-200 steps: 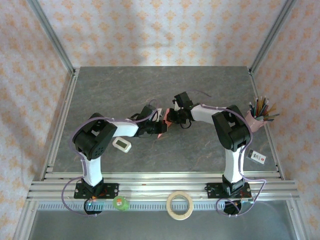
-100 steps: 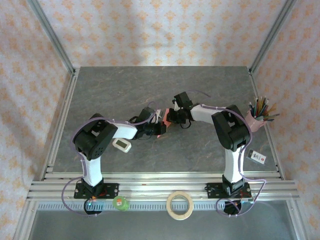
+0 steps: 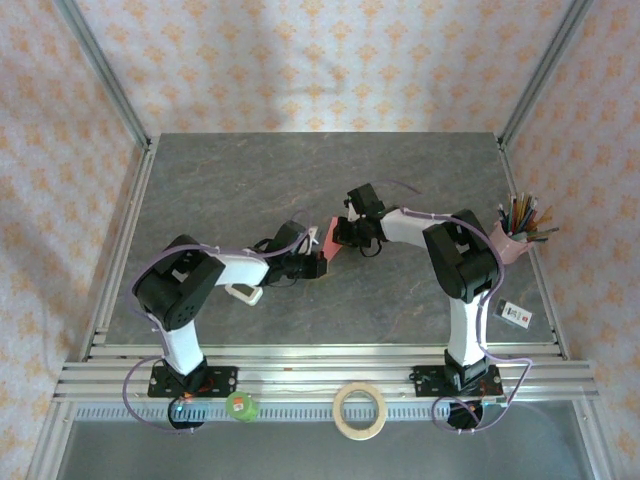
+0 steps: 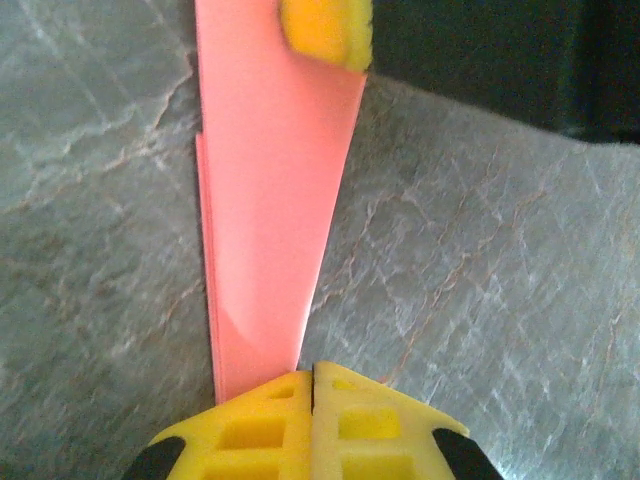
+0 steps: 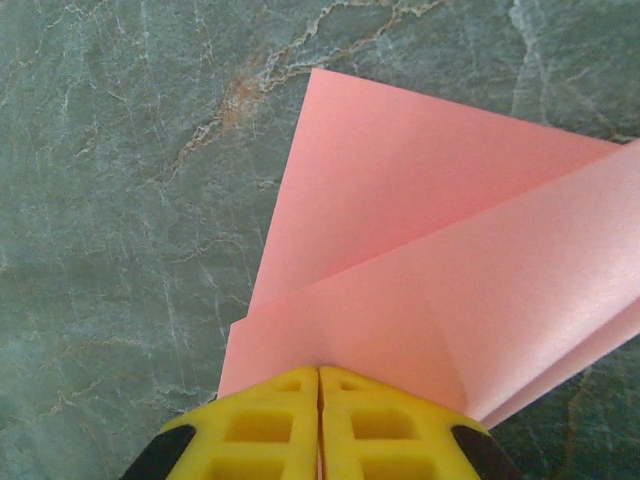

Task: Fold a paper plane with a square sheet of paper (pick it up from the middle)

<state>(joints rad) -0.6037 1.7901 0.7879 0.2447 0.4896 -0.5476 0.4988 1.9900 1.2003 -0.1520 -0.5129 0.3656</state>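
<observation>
1. Seen from above, a folded pink sheet of paper (image 3: 325,246) is lying between two robot arms near the middle of a grey stone-look surface (image 3: 200,200).
2. Its long axis is running diagonally, from the left gripper (image 3: 312,263) at the nearer end to the right gripper (image 3: 338,236) at the farther end.
3. Both grippers are pressing the paper down, one at each end.
4. The left wrist camera is showing the paper's flat face, as a narrow wedge. It is widening away from the left gripper (image 4: 312,385), whose shut yellow fingers are pressing down on its tip.
5. At the far end of that wedge, a yellow pad (image 4: 325,30) of the other gripper is pressing the paper down.
6. The right wrist camera is showing the broad faces too: two overlapping folded layers (image 5: 420,250), with a sharp corner pointing up and left, away from the right gripper (image 5: 318,385).
7. Whether the paper is touching the surface, I cannot tell.
8. The overhead camera is also taking in a cup of pens (image 3: 515,240) at the right edge.
</observation>
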